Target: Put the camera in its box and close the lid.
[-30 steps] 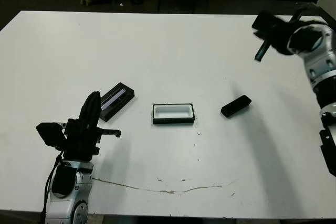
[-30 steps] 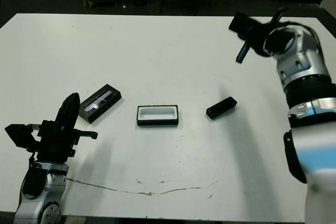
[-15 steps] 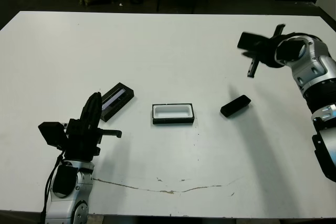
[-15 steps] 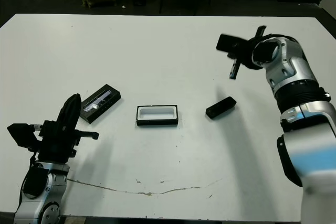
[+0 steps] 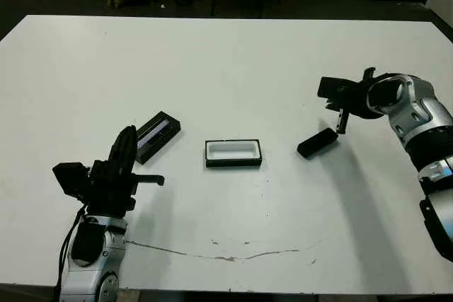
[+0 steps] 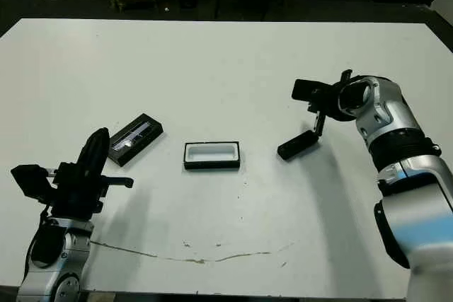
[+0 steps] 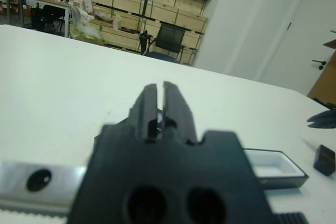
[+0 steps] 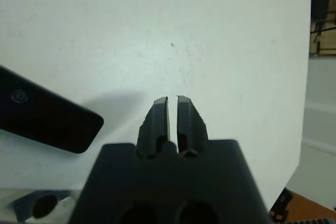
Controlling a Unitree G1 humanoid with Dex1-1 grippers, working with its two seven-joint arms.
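1. Since a second ago, the right gripper (image 5: 342,122) has swung down from high over the table's far right corner to hover just over the far end of the camera (image 5: 318,143), a small matte-black oblong bar; nothing else has shifted.
2. Its two black fingers (image 8: 168,121) sit nearly together, only a thin slit between them, holding nothing. I judge it is lining up on the camera and would need to spread before it can grasp.
3. That bar lies flat and slanted on the white table (image 5: 226,68), to the right of the box and apart from it, within the right arm's reach.
4. Between the two arms sits the box (image 5: 233,153), a shallow rectangular tray with black outer walls and a smooth white lining, open side up and empty, ready to take the bar.
5. Left of the box, askew and apart from it, lies the lid (image 5: 157,136), a flat black rectangle with a pale grey-lavender stripe down its middle.
6. Near the lid, the left gripper (image 5: 124,148) hangs idle, fingers (image 7: 148,108) almost closed on nothing, probably waiting for the closing step.
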